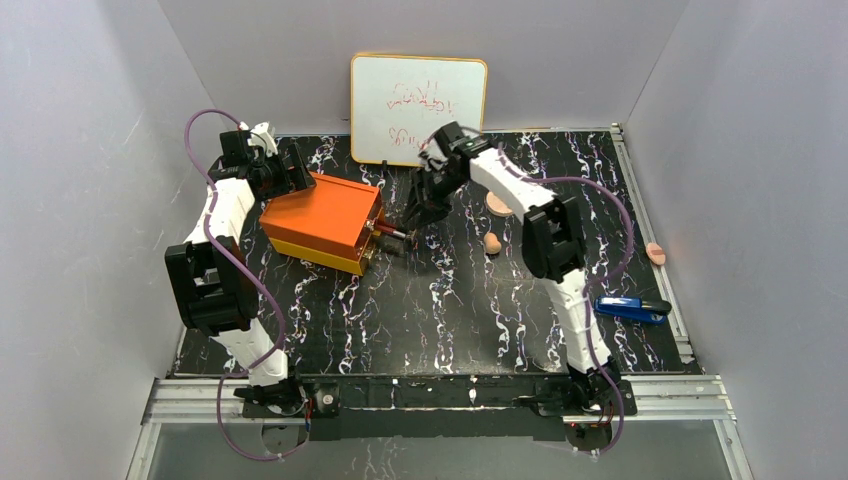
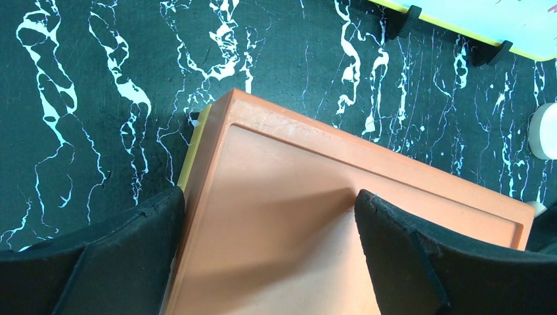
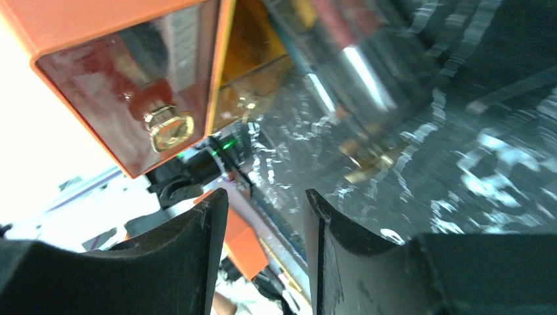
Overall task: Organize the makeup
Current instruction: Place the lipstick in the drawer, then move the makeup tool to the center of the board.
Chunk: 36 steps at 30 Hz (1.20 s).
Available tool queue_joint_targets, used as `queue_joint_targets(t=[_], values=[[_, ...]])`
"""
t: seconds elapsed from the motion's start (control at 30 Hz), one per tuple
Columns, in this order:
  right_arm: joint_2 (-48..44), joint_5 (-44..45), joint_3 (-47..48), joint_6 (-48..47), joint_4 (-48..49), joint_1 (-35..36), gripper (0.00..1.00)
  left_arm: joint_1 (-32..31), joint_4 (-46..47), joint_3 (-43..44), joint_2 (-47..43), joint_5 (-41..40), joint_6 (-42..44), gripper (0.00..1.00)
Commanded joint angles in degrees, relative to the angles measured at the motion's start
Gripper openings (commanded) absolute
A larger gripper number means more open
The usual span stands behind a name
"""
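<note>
The orange box (image 1: 322,217) lies at the back left of the mat. A clear drawer at its right end stands pulled out, and thin makeup sticks (image 1: 392,232) show in it, blurred in the right wrist view as shiny tubes (image 3: 351,62). My right gripper (image 1: 413,217) hovers just by that drawer, and in the wrist view it (image 3: 265,197) is open with nothing between the fingers. A flat peach disc (image 1: 498,204) and a tan egg-shaped sponge (image 1: 492,243) lie on the mat right of it. My left gripper (image 1: 290,170) (image 2: 269,195) is open wide over the box's far left corner (image 2: 276,197).
A whiteboard (image 1: 418,95) leans on the back wall. A blue stapler-like object (image 1: 633,309) lies at the mat's right edge, and a peach pad (image 1: 655,253) lies beyond that edge. A closed drawer with a gold knob (image 3: 169,129) faces the right wrist camera.
</note>
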Motion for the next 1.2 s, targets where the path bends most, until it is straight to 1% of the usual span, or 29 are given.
queue_joint_targets(t=[0.0, 0.1, 0.13, 0.2, 0.27, 0.33, 0.43, 0.47, 0.6, 0.67, 0.77, 0.93, 1.0, 1.17], values=[[-15.82, 24.73, -3.46, -2.28, -1.23, -7.12, 0.53, -0.9, -11.47, -3.25, 0.18, -2.97, 2.88, 0.96], [-21.12, 40.29, -7.45, -3.27, -1.58, -9.68, 0.55, -0.91, -11.39, -3.16, 0.25, -2.63, 2.8, 0.96], [-22.55, 46.01, -8.96, -3.56, -1.79, -10.47, 0.58, -0.86, -11.38, -3.15, 0.27, -2.55, 2.79, 0.96], [-25.71, 55.26, -12.47, -2.26, -2.88, -12.74, 0.7, -0.91, -11.36, -3.2, 0.12, -2.47, 2.79, 0.96], [-29.35, 59.01, -18.52, 1.67, -2.86, -17.29, 0.8, -0.89, -11.06, -3.44, -0.07, -2.42, 2.75, 0.96], [-34.05, 59.94, -27.23, 5.17, 0.48, -22.72, 0.87, -0.88, -10.77, -3.63, -0.01, -1.97, 2.62, 0.96], [-40.29, 60.11, -40.35, 8.11, 5.9, -28.78, 0.89, -0.9, -10.56, -3.57, 0.3, -1.39, 2.46, 0.96], [-41.61, 60.71, -42.94, 8.74, 6.9, -30.01, 0.89, -0.9, -10.53, -3.42, 0.45, -1.14, 2.4, 0.96], [-44.02, 66.83, -48.49, 11.54, 6.61, -31.79, 0.88, -0.96, -10.52, -2.95, 1.05, -0.44, 2.22, 0.96], [-45.61, 69.67, -51.17, 13.6, 7.5, -34.63, 0.86, -0.93, -10.55, -2.92, 0.98, -0.24, 2.18, 0.96], [-48.52, 72.67, -55.15, 16.46, 10.41, -36.59, 0.8, -0.91, -10.52, -3.05, 0.72, -0.17, 2.13, 0.96], [-49.08, 79.97, -56.48, 21.94, 12.83, -37.41, 0.79, -0.99, -10.58, -2.77, 0.84, 0.14, 2.0, 0.96], [-48.19, 82.96, -56.45, 22.23, 14.61, -37.84, 0.79, -0.99, -10.52, -2.61, 0.89, 0.43, 1.84, 0.96], [-43.72, 80.43, -55.58, 20.79, 18.3, -42.04, 0.78, -1.04, -10.72, -2.06, 1.02, 0.61, 1.65, 0.96]])
